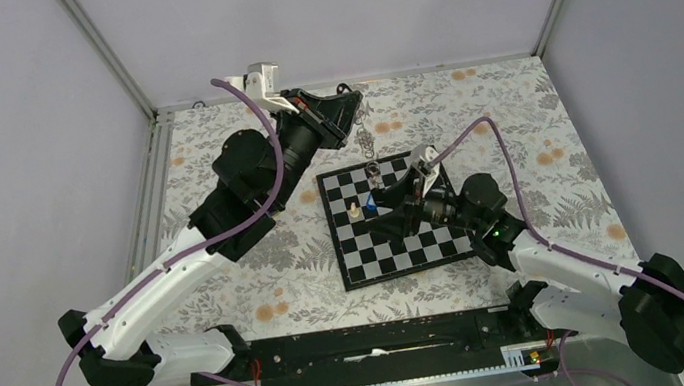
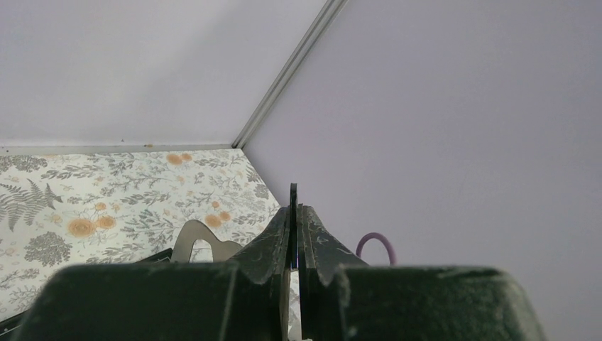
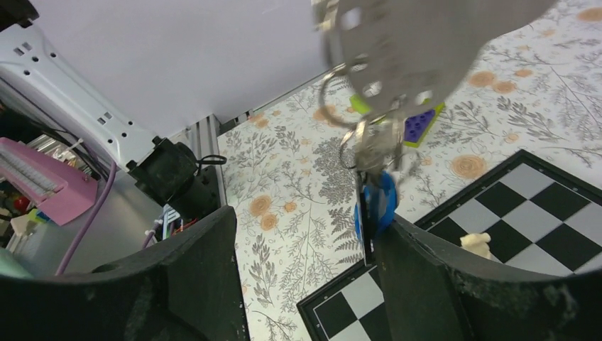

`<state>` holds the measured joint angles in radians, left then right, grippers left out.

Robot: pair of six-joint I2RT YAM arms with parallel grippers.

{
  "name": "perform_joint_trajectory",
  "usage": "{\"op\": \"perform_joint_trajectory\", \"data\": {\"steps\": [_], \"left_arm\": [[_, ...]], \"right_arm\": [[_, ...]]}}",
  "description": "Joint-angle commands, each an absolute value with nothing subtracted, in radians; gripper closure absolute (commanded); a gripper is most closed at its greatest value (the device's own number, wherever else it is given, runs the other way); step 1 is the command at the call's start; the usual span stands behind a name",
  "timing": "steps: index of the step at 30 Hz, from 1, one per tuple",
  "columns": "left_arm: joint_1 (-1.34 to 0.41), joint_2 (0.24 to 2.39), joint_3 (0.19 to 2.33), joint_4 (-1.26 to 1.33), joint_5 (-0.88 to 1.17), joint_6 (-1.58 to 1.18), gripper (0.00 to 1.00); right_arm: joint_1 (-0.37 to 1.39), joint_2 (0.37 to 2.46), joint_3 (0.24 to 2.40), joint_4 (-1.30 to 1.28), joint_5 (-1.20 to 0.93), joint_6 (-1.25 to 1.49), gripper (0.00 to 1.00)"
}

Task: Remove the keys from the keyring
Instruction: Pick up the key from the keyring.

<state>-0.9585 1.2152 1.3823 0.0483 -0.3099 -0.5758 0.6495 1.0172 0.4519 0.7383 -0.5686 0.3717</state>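
Note:
My left gripper (image 1: 353, 103) is raised over the far side of the table, shut on a thin dark part of the keyring (image 2: 292, 199). From it the keyring (image 1: 367, 144) hangs straight down toward the chessboard (image 1: 406, 245). Close to the right wrist camera, the silvery keys (image 3: 397, 42) and metal rings (image 3: 355, 106) dangle blurred. Below them is the blue carabiner (image 3: 380, 202). My right gripper (image 3: 305, 220) is open, raised over the board. The carabiner hangs right beside its right finger (image 3: 426, 277); nothing lies between the jaws.
A pale pawn (image 3: 477, 244) stands on the chessboard (image 3: 539, 213), to the left of the right gripper in the top view (image 1: 352, 210). A lime-green and purple piece (image 3: 419, 121) lies on the floral cloth beyond the board. Walls close in at the back and sides.

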Motion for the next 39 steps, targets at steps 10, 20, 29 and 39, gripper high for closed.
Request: {"op": "perform_joint_trajectory", "data": {"steps": [10,20,29,39], "left_arm": [[-0.956,1.217,1.441,0.140,-0.296,-0.574,0.93],[-0.956,1.215,1.441,0.144,-0.288,-0.575,0.93],[-0.956,1.220,1.443,0.150,-0.270,-0.587,0.92],[-0.956,1.218,1.441,0.153,-0.267,-0.592,0.92]], "right_arm": [[0.694,1.099,0.440,0.905,-0.396,0.300,0.41],[0.694,1.134,0.412,0.952,-0.376,0.283,0.33],[0.694,1.177,0.442,0.978,-0.314,0.246,0.35],[0.693,1.191,0.446,0.995,-0.280,0.239,0.35]]}}
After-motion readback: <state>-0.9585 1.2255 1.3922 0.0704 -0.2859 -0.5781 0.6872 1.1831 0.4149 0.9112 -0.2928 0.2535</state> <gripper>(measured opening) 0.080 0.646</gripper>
